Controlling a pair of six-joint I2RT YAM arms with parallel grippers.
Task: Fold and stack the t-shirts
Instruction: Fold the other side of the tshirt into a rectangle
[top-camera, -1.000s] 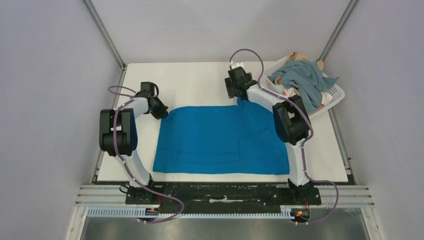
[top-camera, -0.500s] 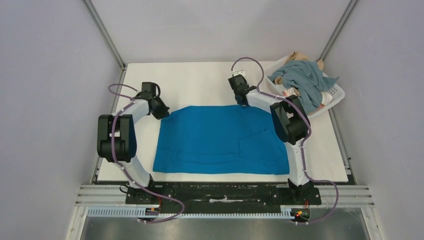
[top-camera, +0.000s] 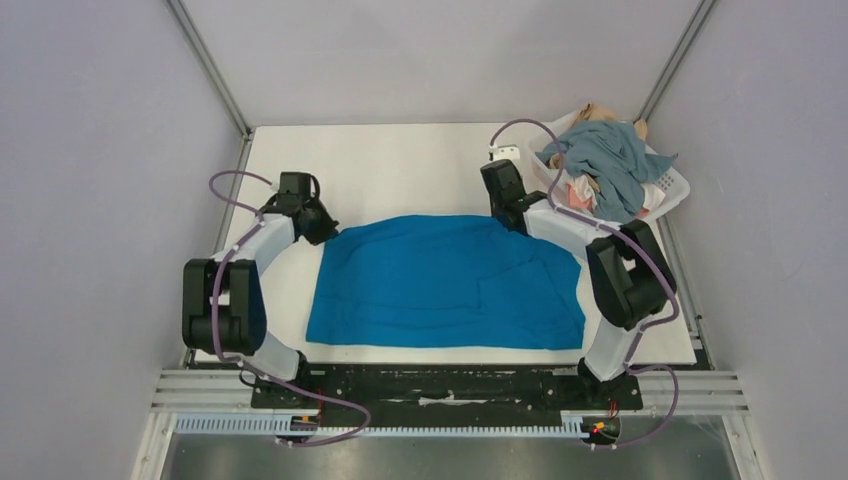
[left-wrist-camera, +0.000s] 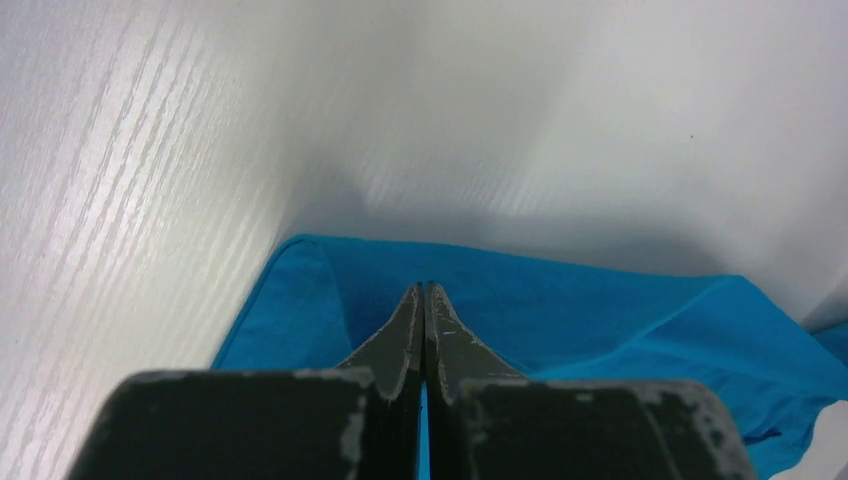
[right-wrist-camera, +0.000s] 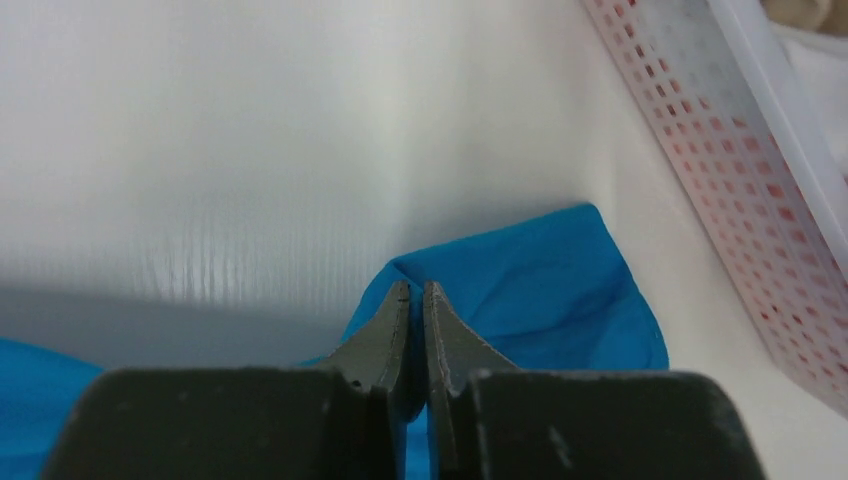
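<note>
Top external view: your left gripper (top-camera: 322, 228) and right gripper (top-camera: 512, 215) clamp far edge of the bright blue cloth t-shirt (top-camera: 440, 275), partly folded; heaped shirts (top-camera: 610, 160) await in white slotted plastic basket (top-camera: 678, 188).

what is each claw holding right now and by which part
Both hold the plain bright blue cloth t-shirt by its far edge: the left claw is shut on the far left corner, the right claw left of the far right corner.
</note>
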